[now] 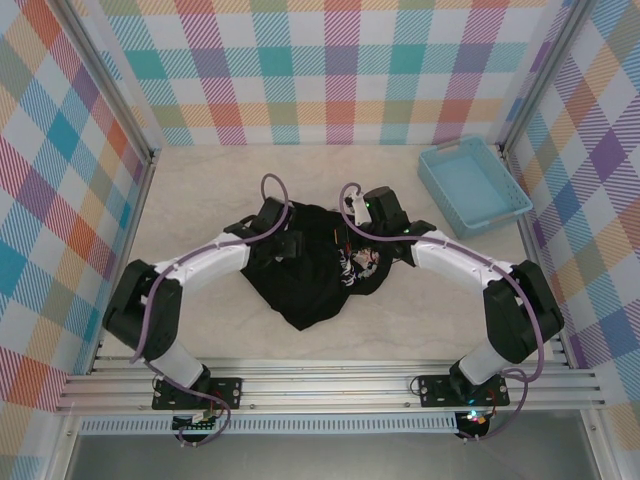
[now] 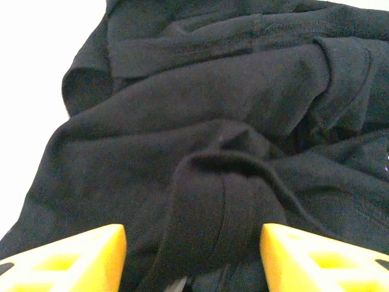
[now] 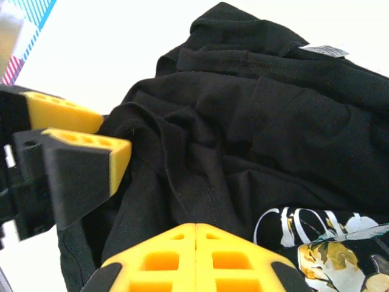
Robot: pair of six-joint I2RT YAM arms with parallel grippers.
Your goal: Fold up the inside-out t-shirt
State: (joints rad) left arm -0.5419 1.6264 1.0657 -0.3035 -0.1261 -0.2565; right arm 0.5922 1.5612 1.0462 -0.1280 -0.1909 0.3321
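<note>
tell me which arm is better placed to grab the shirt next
Left, probably. The left gripper is open with a fold of the shirt between its fingers, so it only needs to close. The right gripper is shut and must open first.

The right gripper (image 3: 194, 231), fingers pressed together, points at the crumpled black t-shirt (image 3: 255, 121) (multicoloured print (image 3: 328, 243) lower right).

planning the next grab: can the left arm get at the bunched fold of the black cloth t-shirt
Probably yes: its yellow fingers stand open either side of that fold of the black cloth t-shirt, nothing else between.
</note>
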